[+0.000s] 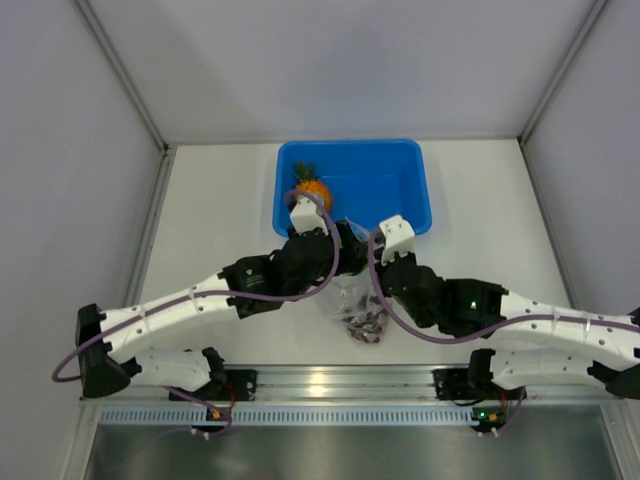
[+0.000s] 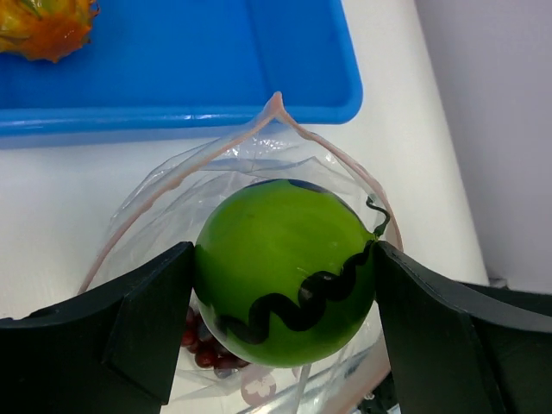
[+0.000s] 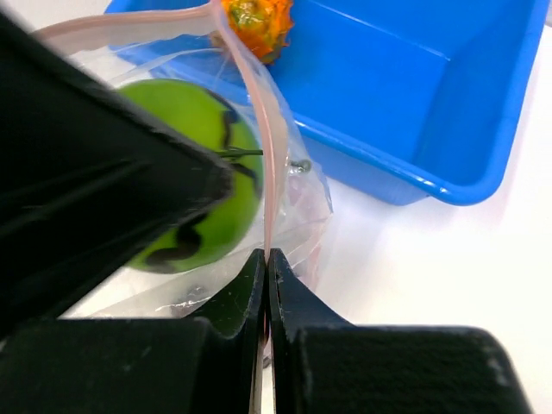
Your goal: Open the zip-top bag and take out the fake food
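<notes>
While the green round fruit (image 2: 285,272), marked with a wavy black line, is clamped on both sides by the left gripper (image 2: 283,263), it is ringed by the pink zip strip (image 2: 276,103) of the zip-top bag (image 2: 164,207), whose mouth is spread open. One side of that strip is pinched between the closed jaws of the right gripper (image 3: 266,263), and the clear plastic is drawn up taut above them. The bag is found on the white table (image 1: 220,210), just in front of the blue tub (image 1: 400,160) and between the two wrists. The dark grape bunch (image 2: 207,349) is seen at the bottom of the bag, beneath the fruit. The orange pineapple (image 1: 313,190) is lying inside the tub, near its left wall, outside the bag.
</notes>
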You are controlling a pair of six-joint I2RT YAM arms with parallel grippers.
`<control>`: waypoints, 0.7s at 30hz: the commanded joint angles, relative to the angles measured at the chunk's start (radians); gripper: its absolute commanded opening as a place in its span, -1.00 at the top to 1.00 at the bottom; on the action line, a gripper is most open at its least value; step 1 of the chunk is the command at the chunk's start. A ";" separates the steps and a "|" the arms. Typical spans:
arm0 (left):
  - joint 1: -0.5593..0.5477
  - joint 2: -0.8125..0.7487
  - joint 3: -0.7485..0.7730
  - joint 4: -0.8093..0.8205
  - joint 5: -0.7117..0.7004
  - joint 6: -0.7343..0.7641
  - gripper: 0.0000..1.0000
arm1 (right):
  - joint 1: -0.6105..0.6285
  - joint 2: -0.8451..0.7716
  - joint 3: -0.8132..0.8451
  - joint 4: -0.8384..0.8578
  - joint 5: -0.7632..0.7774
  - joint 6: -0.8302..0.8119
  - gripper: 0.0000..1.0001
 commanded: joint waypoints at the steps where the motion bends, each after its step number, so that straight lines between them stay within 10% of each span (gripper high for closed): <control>1: 0.003 -0.075 -0.041 0.071 0.011 -0.036 1.00 | -0.033 0.000 0.003 -0.034 0.006 0.008 1.00; 21: 0.003 -0.269 -0.073 0.195 0.078 0.010 1.00 | -0.142 0.020 -0.032 0.067 -0.215 0.014 1.00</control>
